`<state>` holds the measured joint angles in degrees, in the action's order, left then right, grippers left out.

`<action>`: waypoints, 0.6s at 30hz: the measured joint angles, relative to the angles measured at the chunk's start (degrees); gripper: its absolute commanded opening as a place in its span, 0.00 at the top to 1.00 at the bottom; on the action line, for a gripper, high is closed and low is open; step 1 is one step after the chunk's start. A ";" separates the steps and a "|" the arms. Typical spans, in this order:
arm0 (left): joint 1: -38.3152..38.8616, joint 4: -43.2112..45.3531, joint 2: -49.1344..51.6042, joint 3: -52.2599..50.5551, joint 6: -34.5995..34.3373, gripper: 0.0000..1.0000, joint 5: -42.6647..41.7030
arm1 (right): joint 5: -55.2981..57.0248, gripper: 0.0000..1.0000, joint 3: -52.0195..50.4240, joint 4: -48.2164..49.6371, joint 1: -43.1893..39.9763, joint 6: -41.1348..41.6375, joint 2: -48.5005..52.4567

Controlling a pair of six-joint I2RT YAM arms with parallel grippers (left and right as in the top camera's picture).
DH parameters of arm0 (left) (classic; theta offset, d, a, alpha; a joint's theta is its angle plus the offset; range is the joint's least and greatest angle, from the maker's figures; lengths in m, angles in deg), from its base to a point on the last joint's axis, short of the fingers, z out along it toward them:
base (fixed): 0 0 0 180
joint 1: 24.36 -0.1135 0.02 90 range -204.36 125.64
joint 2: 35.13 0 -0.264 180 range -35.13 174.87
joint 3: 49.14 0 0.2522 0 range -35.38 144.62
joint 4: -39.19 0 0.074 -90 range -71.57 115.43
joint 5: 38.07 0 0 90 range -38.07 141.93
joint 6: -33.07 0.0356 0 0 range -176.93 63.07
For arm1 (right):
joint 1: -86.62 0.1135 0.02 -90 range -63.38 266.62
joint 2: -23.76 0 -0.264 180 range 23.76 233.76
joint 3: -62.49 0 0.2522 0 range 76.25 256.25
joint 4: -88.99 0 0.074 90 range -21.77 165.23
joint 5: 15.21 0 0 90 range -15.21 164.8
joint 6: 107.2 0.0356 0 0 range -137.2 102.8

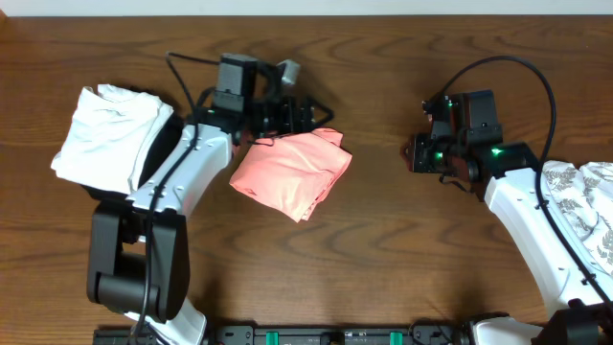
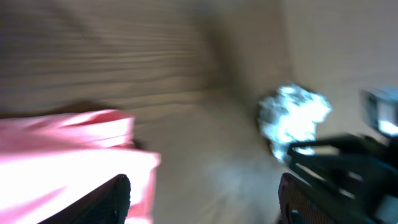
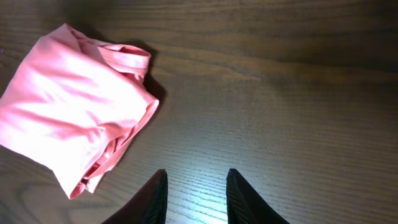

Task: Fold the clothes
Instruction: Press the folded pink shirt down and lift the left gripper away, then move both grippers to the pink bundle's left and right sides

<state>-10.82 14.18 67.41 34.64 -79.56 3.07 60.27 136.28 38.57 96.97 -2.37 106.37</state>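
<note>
clothes (image 1: 290, 172): pink bundle, table (image 1: 383, 259) centre-left, layered edges at lower right | bare wood right of it | right gripper (image 3: 194, 198) parted, empty | left gripper (image 2: 205, 196) spread at bundle's top edge (wrist view blurred, contact unclear)

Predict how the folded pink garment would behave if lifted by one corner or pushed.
Probably floppy: the pink garment lies in soft rumpled folds, so a lifted corner would likely unfold. Pushed, its loose layered edges may bunch rather than slide.
</note>
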 measured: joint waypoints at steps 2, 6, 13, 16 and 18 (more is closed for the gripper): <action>-1.03 -1.31 0.59 -0.63 -0.85 0.23 3.23 | 0.00 0.70 0.02 -0.11 0.00 0.00 0.00; -2.67 -1.36 1.11 -4.37 -4.90 0.22 9.22 | 0.00 0.70 0.00 -0.20 0.00 0.00 0.00; -4.13 4.31 1.22 -15.15 -11.72 0.20 14.60 | 0.00 0.70 0.00 -0.39 0.00 0.00 0.00; -4.13 7.74 0.79 -17.40 -12.63 0.18 14.84 | 0.00 0.70 0.00 -0.39 0.00 0.00 0.00; -4.11 8.87 0.63 -17.88 -12.72 0.18 14.86 | 0.02 0.70 0.02 -0.39 0.00 0.00 0.00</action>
<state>-14.93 23.05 68.04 16.76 -92.29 17.93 60.29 136.30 38.17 96.97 -2.37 106.37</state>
